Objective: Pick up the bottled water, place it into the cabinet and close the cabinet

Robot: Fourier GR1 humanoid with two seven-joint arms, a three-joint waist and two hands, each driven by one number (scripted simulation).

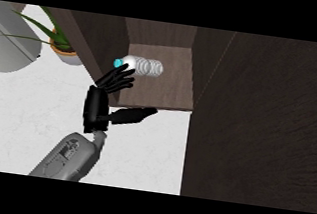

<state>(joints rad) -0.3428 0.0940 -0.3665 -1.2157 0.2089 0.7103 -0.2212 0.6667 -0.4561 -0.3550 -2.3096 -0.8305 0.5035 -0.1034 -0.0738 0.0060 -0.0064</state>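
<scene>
bottled water (143,65) lies on cabinet (165,87) shelf; left hand (101,102) fingers spread open.

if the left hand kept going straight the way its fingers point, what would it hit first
Most likely the water bottle lying on the cabinet shelf: the left hand's fingertips already sit at its blue-capped end, though depth is unclear from above.

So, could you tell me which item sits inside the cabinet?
The bottled water, lying on the cabinet shelf by the left hand; the potted plant stands outside.

I'm reading no text, label, brand or number anywhere in the frame right now.
</scene>
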